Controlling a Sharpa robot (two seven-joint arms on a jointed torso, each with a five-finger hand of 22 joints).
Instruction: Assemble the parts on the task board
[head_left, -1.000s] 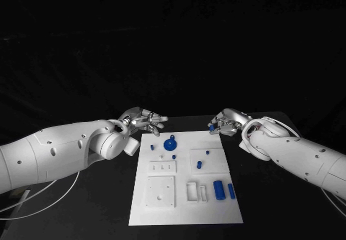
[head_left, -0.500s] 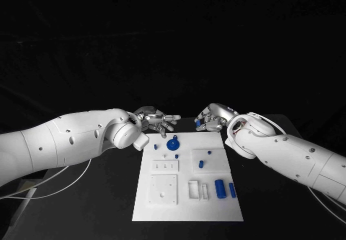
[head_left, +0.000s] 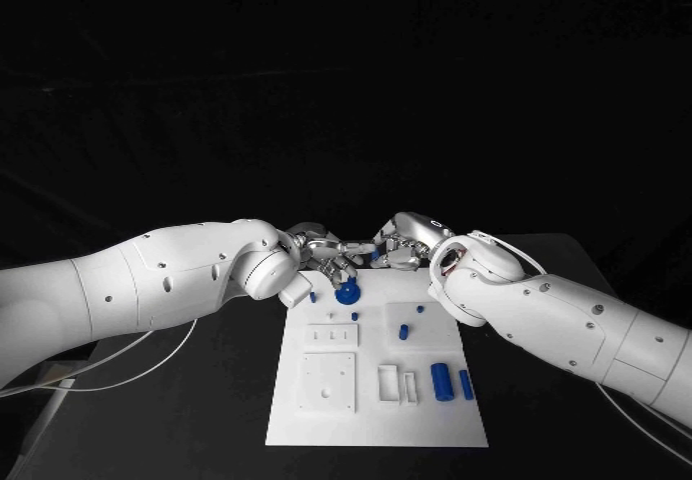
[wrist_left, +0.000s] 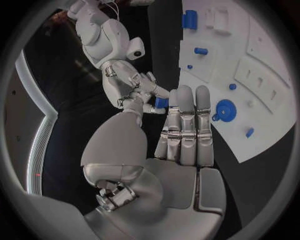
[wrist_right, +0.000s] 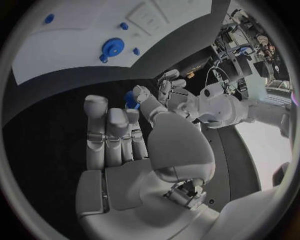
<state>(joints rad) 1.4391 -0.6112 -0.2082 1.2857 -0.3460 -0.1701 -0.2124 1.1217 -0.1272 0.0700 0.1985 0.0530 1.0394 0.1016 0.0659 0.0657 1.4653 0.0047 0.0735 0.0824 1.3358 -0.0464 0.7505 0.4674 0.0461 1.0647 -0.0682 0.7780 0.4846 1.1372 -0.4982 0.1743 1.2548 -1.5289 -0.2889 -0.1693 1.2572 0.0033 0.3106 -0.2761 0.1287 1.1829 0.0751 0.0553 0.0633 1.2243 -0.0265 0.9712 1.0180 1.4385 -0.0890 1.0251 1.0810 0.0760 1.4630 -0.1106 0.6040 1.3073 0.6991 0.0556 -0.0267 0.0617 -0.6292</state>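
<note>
The white task board lies in the middle of the black table. My right hand hangs over its far edge and pinches a small blue part between thumb and fingers. My left hand is close beside it, holding nothing, its fingers stretched out toward the part; whether they touch it I cannot tell. On the board just below the hands sits a round blue part, seen as well from the left wrist and the right wrist.
Two blue cylinders lie at the board's near right. Small blue pegs stand farther up. White raised blocks take up the near left. Bare black table flanks the board.
Both hands have come together over the board's far edge. The right hand carried the small blue part leftward; the left hand moved right to meet it.
</note>
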